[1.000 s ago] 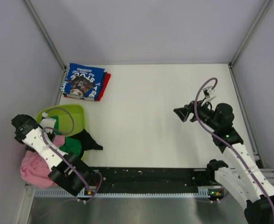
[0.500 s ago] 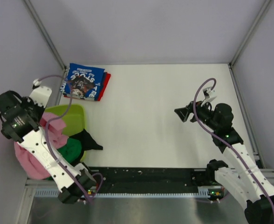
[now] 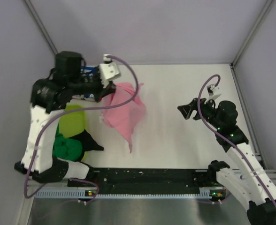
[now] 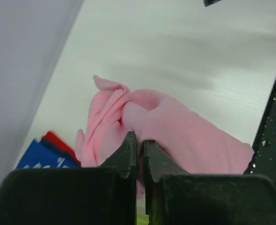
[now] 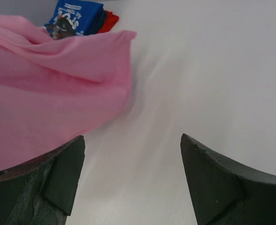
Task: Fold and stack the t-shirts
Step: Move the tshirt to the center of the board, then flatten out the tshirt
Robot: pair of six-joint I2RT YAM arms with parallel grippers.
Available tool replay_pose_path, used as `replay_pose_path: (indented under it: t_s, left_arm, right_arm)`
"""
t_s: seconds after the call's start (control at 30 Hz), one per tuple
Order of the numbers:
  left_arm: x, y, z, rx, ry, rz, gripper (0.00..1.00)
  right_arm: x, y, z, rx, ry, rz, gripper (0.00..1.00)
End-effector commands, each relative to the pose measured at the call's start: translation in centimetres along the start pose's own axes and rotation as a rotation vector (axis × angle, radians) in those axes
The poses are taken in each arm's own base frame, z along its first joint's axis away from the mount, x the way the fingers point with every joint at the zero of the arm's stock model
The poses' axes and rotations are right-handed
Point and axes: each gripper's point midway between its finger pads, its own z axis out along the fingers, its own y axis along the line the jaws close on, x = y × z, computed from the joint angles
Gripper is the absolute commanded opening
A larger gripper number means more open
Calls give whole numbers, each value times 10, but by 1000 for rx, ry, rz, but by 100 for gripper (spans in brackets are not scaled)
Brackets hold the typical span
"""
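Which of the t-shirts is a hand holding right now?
The pink t-shirt, hanging from the left hand. The blue shirt and red shirt lie folded; the green shirt and black shirt are bunched in the tub.

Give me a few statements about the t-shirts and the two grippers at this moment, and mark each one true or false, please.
1. The left gripper is shut on the pink t-shirt. True.
2. The right gripper holds a corner of the pink t-shirt. False: it is open, empty and apart from the cloth.
3. The blue t-shirt lies folded on the red t-shirt. True.
4. The green t-shirt lies spread flat mid-table. False: it is bunched at the near left, in the lime-green tub.
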Motion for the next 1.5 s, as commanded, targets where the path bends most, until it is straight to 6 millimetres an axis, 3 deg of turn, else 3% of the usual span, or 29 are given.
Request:
replay_pose_path:
  t_s: [0.0,0.07,0.17,0.2,0.27,0.3,0.43,0.63,0.77,0.9,0.97,1.0,1.07,1.1,1.17,1.3,1.4,1.47]
  left_arm:
    - [20,-9,104,211,103,-33,0]
    - [38,11,137,171,156,-47,0]
    - [83,44,185,89,261,-10,4]
    - [99,58,199,46,285,-10,16]
    - [130,83,216,-5,333,-61,59]
    - [143,91,219,-17,352,-108,71]
    - [160,115,189,-11,336,-277,79]
    - [189,128,101,-146,294,-426,80]
    - [203,119,48,-240,253,-478,80]
    - [220,100,30,-286,242,-505,80]
    - [229,85,31,-275,240,-521,80]
    - [230,79,32,-269,235,-514,80]
    - [237,72,30,-270,248,-513,80]
    - [240,70,29,-279,254,-509,80]
    - [239,71,27,-295,248,-504,80]
    - [226,62,34,-219,179,-500,79]
    - [217,58,38,-190,133,-515,79]
    - [211,55,39,-173,106,-499,80]
  right_arm:
    - [-19,-7,-8,99,-14,-39,81]
    - [-17,-17,-13,157,2,-39,81]
    - [-9,-28,-15,218,37,-44,80]
    - [-7,-30,-15,229,46,-50,80]
    - [0,-30,-11,230,78,-62,81]
    - [4,-26,-8,216,99,-73,84]
    - [41,-6,12,180,247,-171,92]
    - [120,30,44,127,489,-411,92]
    - [174,59,70,49,621,-456,91]
    - [216,63,93,47,733,-465,91]
    - [225,61,101,66,760,-473,79]
    - [227,58,105,82,764,-477,64]
    - [219,55,110,118,750,-500,19]
    - [205,41,111,214,712,-551,0]
    - [158,-1,104,461,589,-602,0]
    - [68,-88,71,723,397,-341,0]
    - [21,-149,56,824,280,-160,0]
    - [3,-179,55,856,245,-114,0]
